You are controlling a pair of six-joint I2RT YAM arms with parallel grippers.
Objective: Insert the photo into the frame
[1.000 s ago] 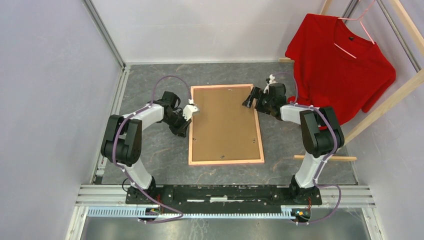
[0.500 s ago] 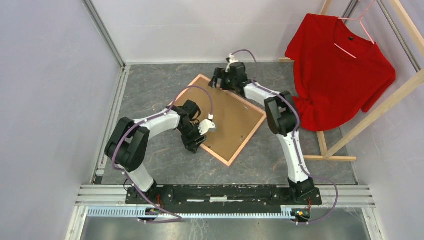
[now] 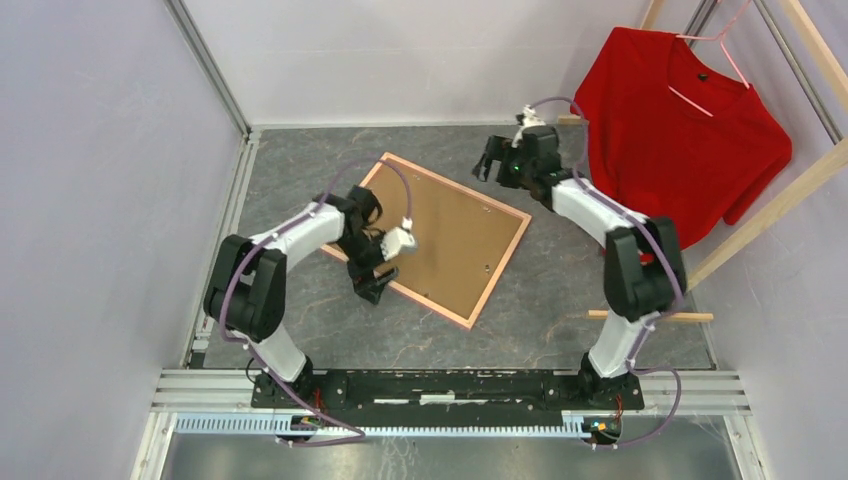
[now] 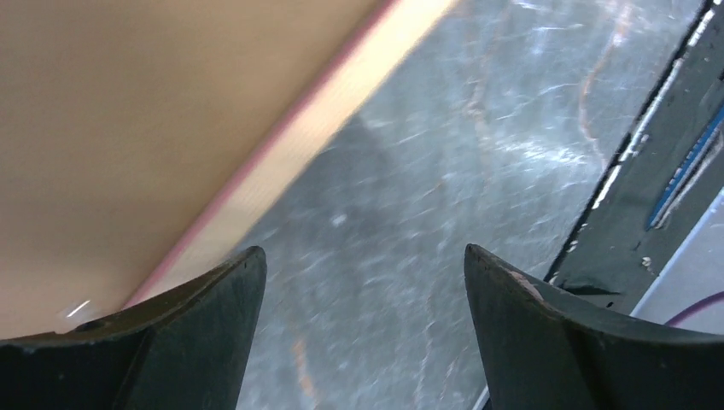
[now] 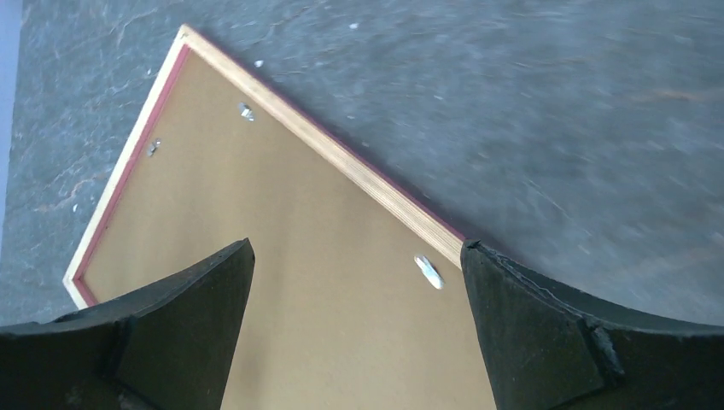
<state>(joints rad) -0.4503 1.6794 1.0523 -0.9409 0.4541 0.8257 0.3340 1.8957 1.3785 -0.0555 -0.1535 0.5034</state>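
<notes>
Left gripper (image 3: 373, 283): jaws spread wide, nothing between them. It sits low at the near-left edge of the frame (image 3: 455, 235). In the wrist view one finger (image 4: 171, 342) is over the rim and backing, and the gap and other finger are over bare table (image 3: 300, 170). Contact with the rim: cannot tell, the view is blurred.

Right gripper (image 3: 487, 166): jaws also spread, empty. It is off the frame, just past its far edge, over the table. Its wrist view looks down across that edge and the gripper is clear of it.

The frame lies flat on the table, back side up. Brown hardboard shows, with a light wood rim and a thin pink line inside it. It is turned diagonally: one corner points far-left, the opposite corner toward the arm bases. Small metal clips (image 5: 427, 272) sit on the backing near the rim.

A red T-shirt (image 3: 680, 130) hangs on a wooden rack (image 3: 780, 207) at far right, well apart from the frame.
</notes>
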